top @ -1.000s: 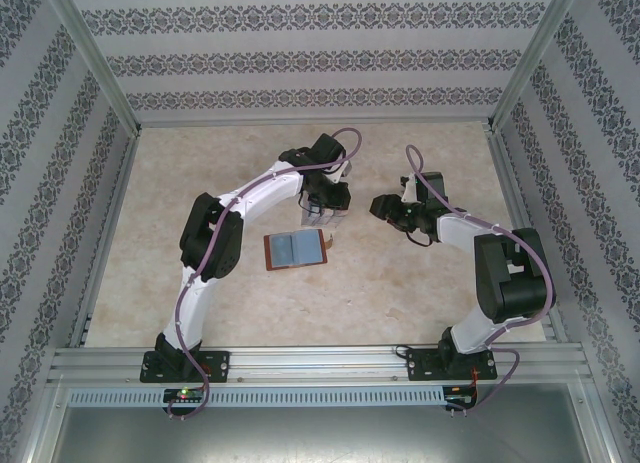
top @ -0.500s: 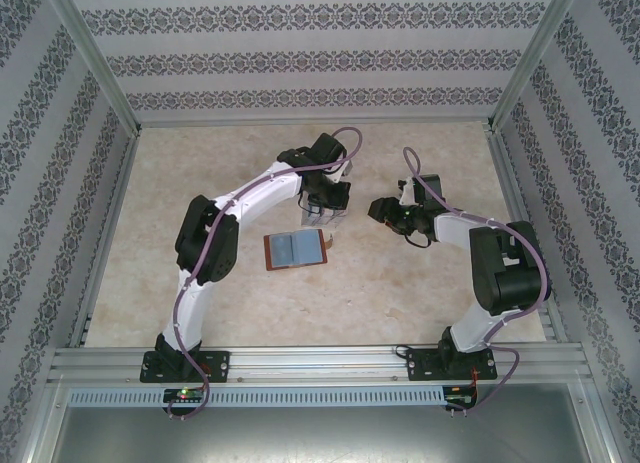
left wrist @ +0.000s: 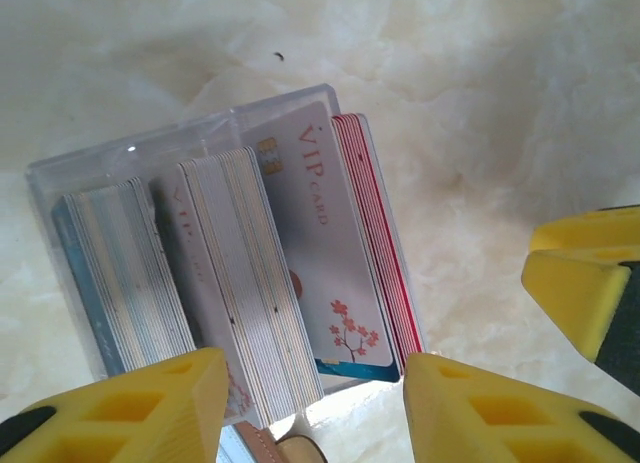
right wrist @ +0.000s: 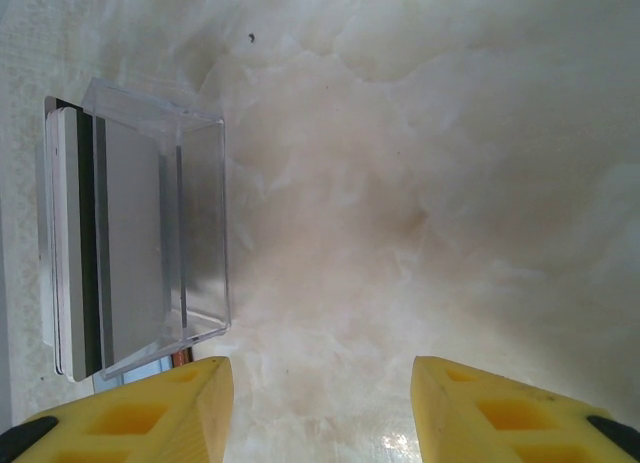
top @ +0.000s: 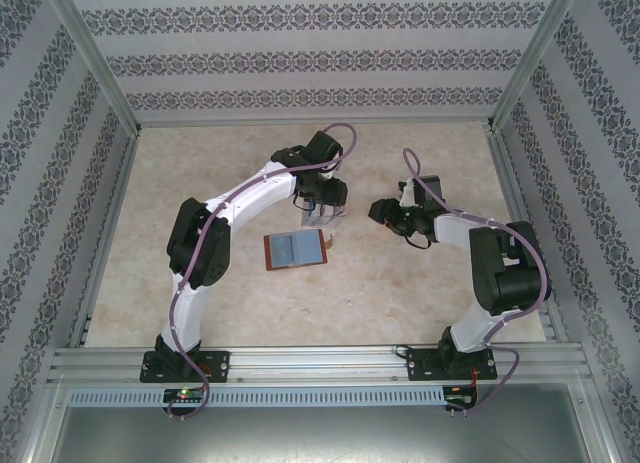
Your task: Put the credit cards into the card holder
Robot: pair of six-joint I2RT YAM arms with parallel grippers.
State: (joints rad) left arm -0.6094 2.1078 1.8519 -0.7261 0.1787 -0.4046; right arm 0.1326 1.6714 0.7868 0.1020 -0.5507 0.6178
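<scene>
While the card holder is left lying open near the middle of the desk, grey-blue side up, no card can be seen in it. Its place has not been changed since a second ago.

Just past it, at about 1 o'clock from it, the credit cards are kept standing on edge in a clear box. A blue stack, a grey stack, one white card marked VIP and a red stack can be told apart. The stacks are set a little apart.

The left arm has been moved: its elbow has been swung out toward 9 o'clock. The left jaws are held over the box as before. They are spread now, and no card is pinched between them. So it is judged that no card has been lifted out yet. The pick will likely have to be tried again, with the jaws brought down around the top edge of just one card.

At 3 o'clock from the box, the right jaws are spread too, with nothing in them, and are pointed at the side of the box. The right arm has been lowered a little.
</scene>
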